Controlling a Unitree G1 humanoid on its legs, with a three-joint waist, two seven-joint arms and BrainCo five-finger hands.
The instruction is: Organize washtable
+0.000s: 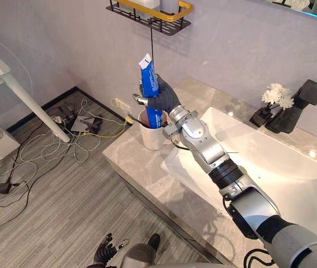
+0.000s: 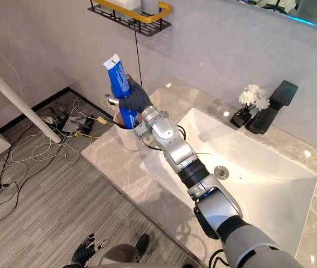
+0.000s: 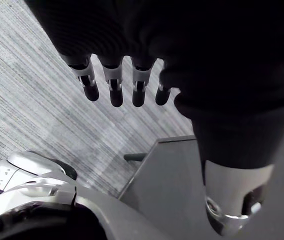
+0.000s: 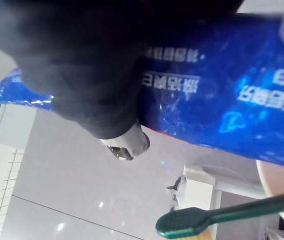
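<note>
- The right hand [image 1: 157, 92] has its dark-tipped fingers and thumb wrapped around a blue plastic toothpaste tube with a white crimped end [image 1: 148, 71]. It holds the tube nearly upright.
- The tube's lower end dips into the mouth of a white round cup [image 1: 153, 138]. The cup stands on the grey marbled stone counter [image 1: 133, 167], at about 9 o'clock from the white rectangular basin [image 1: 292, 173].
- A toothbrush with a green head [image 4: 182, 223] leans out of the same cup.
- The left hand [image 3: 113, 82] hangs low over the striped floor with its fingers straight and loose, holding nothing.
- Progress, as I judge it: the toothbrush is stowed and the tube is nearly so. It still has to be lowered and let go.
- At 2 o'clock from the basin, a black angular faucet [image 1: 303, 100] and a small bunch of white flowers [image 1: 277, 96] look tidy already.
- A black wire shelf with a yellow rail [image 1: 150, 15] hangs on the wall at 12 o'clock.
- Writing: the tube carries white print, seen upside down from the wrist, which I can't make out.
</note>
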